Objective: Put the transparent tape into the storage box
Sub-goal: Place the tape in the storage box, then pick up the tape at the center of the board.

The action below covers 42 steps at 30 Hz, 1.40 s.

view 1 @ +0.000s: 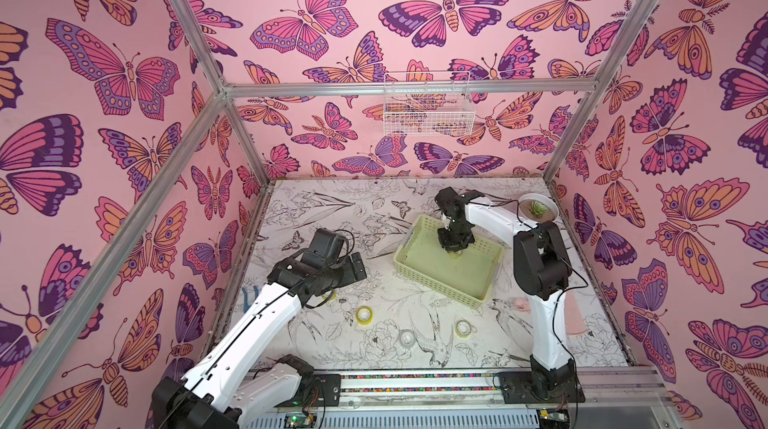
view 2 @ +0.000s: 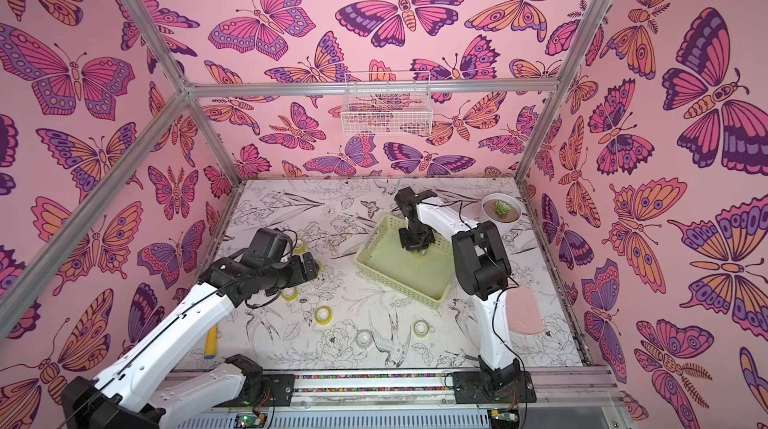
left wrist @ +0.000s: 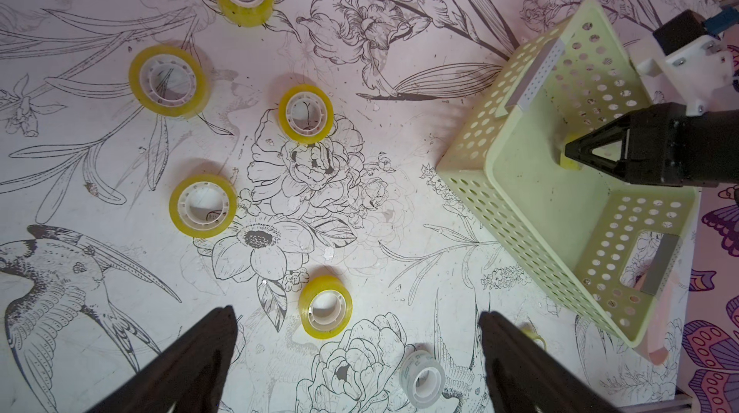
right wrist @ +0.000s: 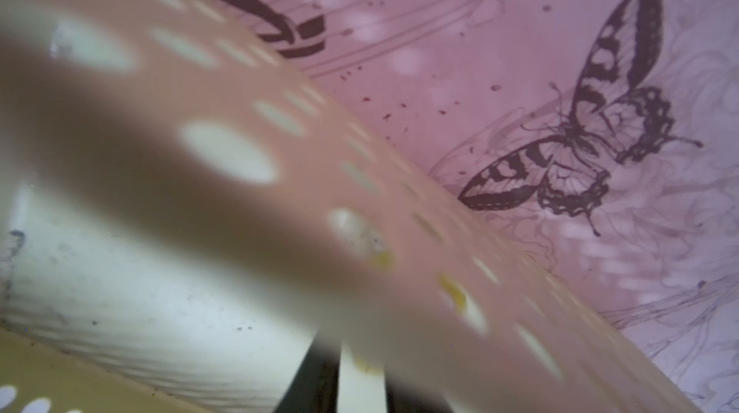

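While the right gripper reaches down inside the storage box, low over its floor, a yellow tape roll shows at its tips, so the step in hand looks like setting a roll down in the box. Whether the jaws are clamped on that roll or parted from it I cannot tell: the left wrist view shows one finger side-on, and the right wrist view is mostly a blur of perforated wall. If the roll is free, the next move calls for a straight lift, since that wall stands close beside the wrist and a slanted exit could catch the rim or drag the roll. The left gripper hangs above the table with its jaws wide apart and nothing between them. The nearest yellow roll lies flat just ahead of its fingertips and seems the likely next pick. A pale grey roll lies near it, and another yellow one is partly hidden behind a finger, so the descent needs care. Four more yellow rolls lie scattered farther off. The right arm over the box would block a delivery from the left. The wire basket and potted succulent stand well apart.
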### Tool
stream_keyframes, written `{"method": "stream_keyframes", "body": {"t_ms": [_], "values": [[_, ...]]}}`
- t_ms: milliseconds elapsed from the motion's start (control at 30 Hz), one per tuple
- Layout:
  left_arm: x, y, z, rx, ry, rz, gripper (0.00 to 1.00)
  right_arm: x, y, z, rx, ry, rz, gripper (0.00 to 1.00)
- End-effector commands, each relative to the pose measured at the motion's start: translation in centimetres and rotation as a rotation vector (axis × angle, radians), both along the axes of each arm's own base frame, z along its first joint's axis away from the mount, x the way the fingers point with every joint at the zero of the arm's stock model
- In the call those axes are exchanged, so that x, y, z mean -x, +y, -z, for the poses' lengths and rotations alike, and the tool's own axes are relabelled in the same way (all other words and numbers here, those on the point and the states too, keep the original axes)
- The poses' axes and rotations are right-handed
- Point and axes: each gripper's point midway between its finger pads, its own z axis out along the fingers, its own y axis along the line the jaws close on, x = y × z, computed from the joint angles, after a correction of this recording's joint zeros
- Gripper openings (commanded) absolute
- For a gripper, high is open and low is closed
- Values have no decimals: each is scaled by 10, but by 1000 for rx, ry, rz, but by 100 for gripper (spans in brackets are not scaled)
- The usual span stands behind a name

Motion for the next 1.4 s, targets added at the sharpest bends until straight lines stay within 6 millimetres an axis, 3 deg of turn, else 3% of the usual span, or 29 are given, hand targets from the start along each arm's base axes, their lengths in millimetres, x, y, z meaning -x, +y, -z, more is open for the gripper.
{"method": "stream_keyframes", "body": {"t_ms": [0, 67, 167, 300, 467, 500, 633, 967, 1067, 1167, 1367], "values": [[2, -4, 5, -2, 20, 33, 100, 3, 5, -11, -31, -14, -16, 41], [1, -6, 8, 0, 32, 40, 100, 3, 6, -23, -52, -40, -10, 52], [1, -8, 10, -2, 42, 49, 100, 7, 8, -50, -97, -91, -4, 61], [-2, -11, 10, -14, 33, 69, 100, 23, 6, -82, -132, -142, -5, 78], [-8, -12, 10, -44, 21, 93, 100, 62, -4, -99, -113, -156, -16, 90], [-9, -12, 9, -49, 17, 94, 100, 71, -7, -102, -112, -160, -12, 99], [-13, -17, 7, -45, 9, 124, 100, 112, -15, -109, -104, -170, -15, 100], [-5, -39, -2, 18, -10, 287, 100, 200, -19, -90, -58, -119, -23, 82], [2, -47, -6, 61, -21, 328, 100, 215, -13, -78, -61, -96, -28, 66], [7, -53, -10, 101, -28, 357, 100, 223, -15, -65, -33, -75, -23, 42], [8, -55, -11, 113, -28, 363, 100, 236, -9, -33, -55, -23, 8, 33]]}}
